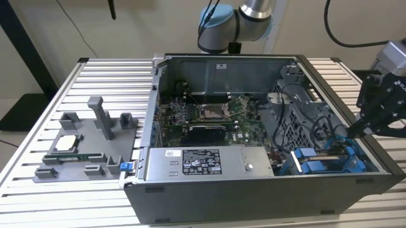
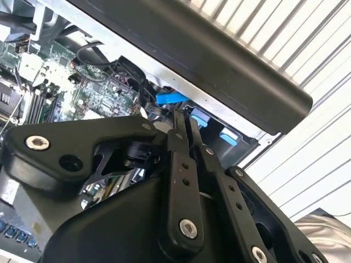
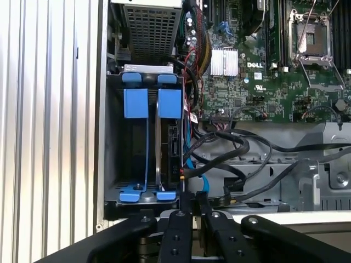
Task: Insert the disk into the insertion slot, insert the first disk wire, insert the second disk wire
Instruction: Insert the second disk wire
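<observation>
The disk (image 3: 173, 143) sits edge-on in the drive bay, in the slot beside the cables, with its blue carrier tabs (image 3: 169, 103) at the far end. In the exterior view the blue carriers (image 1: 315, 166) lie in the case's near corner on that view's right. My gripper (image 3: 193, 198) hovers at the disk's connector end, its fingers close together on a thin black connector (image 3: 182, 178) of a disk wire. A blue wire (image 3: 192, 164) runs along the disk past the fingertips. In the exterior view my gripper (image 1: 352, 131) reaches over the case's wall.
A labelled grey power-supply box (image 1: 209, 162) lies along the case's front wall, and the motherboard (image 1: 209, 116) is behind it. Thick black cables (image 3: 247, 150) cross beside the bay. A grey fixture (image 1: 89, 142) with parts stands on the ribbed table (image 1: 38, 190).
</observation>
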Robot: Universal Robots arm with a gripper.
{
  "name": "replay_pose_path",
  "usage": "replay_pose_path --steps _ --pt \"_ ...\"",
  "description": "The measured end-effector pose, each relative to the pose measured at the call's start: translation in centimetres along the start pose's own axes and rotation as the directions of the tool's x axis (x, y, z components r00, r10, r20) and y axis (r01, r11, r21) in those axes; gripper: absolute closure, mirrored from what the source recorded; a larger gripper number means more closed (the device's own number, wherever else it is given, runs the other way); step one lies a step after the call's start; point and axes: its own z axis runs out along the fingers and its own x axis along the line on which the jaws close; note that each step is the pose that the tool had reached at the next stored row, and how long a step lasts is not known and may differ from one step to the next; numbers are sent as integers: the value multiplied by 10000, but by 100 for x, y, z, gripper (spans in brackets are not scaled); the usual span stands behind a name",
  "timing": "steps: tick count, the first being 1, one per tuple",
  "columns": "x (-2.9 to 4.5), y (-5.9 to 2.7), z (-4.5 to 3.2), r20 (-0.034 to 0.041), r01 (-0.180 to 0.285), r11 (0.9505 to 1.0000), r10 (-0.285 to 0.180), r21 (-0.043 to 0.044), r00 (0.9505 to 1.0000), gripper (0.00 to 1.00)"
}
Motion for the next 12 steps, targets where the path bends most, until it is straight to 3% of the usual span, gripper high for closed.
replay_pose_path --steps 12 --pt "-29 162 -108 1 16 9999 -16 127 10000 100"
